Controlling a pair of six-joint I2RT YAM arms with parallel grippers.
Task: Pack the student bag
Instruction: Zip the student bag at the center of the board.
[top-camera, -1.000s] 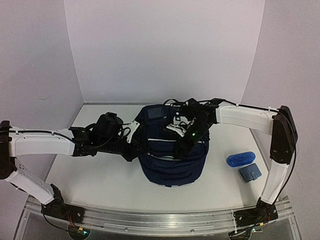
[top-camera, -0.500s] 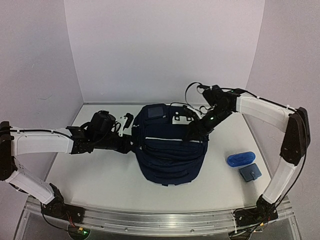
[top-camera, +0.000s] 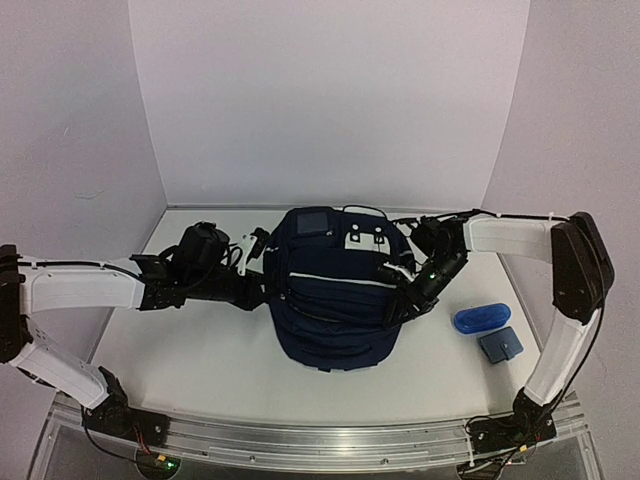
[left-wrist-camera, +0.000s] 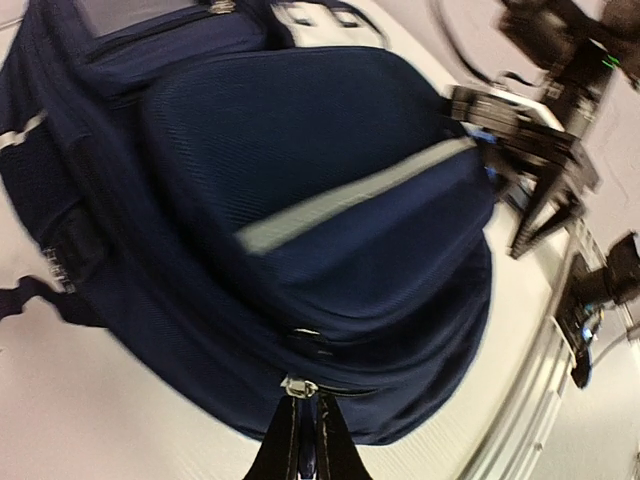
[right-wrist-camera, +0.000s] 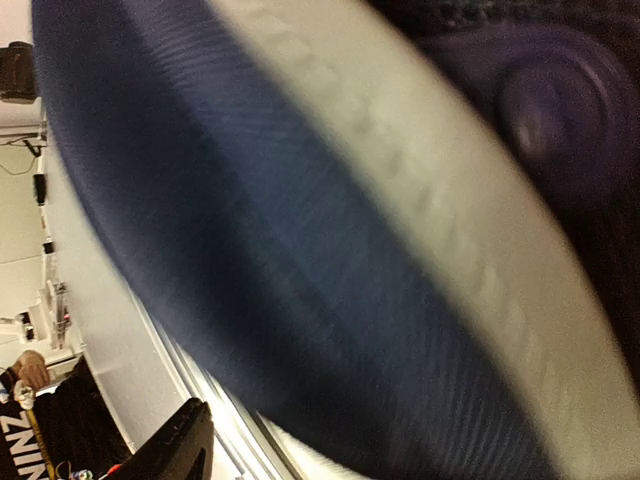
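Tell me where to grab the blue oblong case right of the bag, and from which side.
Grip the blue oblong case across its narrow middle, coming straight down from above, jaws on its long sides. It lies flat on the table, and its rounded ends would likely slip. The small grey-blue pouch close on its near side crowds a low approach.

Left end effector (left-wrist-camera: 301, 420) pinched closed at the bag's (top-camera: 335, 310) left edge — right end effector (top-camera: 402, 296), jaws apart, against its right side.
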